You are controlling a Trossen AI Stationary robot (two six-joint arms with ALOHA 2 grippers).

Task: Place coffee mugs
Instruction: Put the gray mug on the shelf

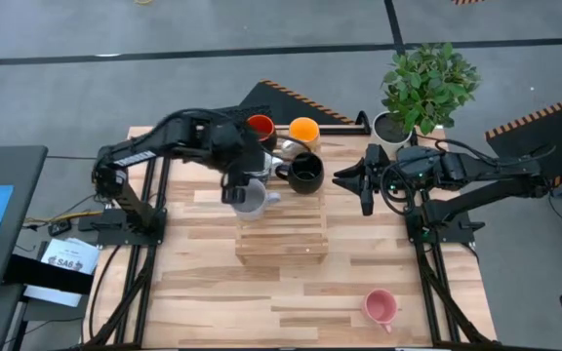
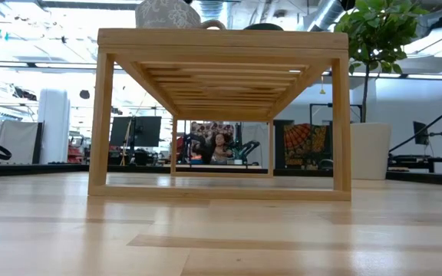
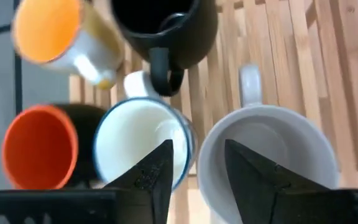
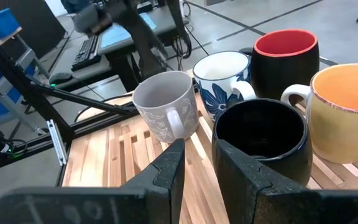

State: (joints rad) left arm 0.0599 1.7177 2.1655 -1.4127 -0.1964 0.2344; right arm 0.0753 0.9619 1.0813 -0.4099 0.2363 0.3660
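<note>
Five mugs stand on their bases at the far end of a slatted wooden rack [image 1: 281, 239]: red-orange [image 1: 260, 127], yellow-orange [image 1: 303, 129], white with blue flowers [image 1: 286, 151], black [image 1: 305, 173] and grey [image 1: 252, 200]. The pink mug [image 1: 380, 306] lies on the table near the right near corner. My left gripper [image 3: 197, 144] is open above the grey mug [image 3: 272, 155], one finger over its hollow and one outside its rim, beside the white mug [image 3: 138, 143]. My right gripper [image 4: 199, 143] is open and waits right of the rack, facing the black mug [image 4: 260, 140].
A potted plant [image 1: 403, 122] in a white pot stands at the table's far right, just behind my right arm. The near half of the rack top [image 2: 221, 38] and the table's near left area are bare wood. A blue-topped stand sits off the table's left edge.
</note>
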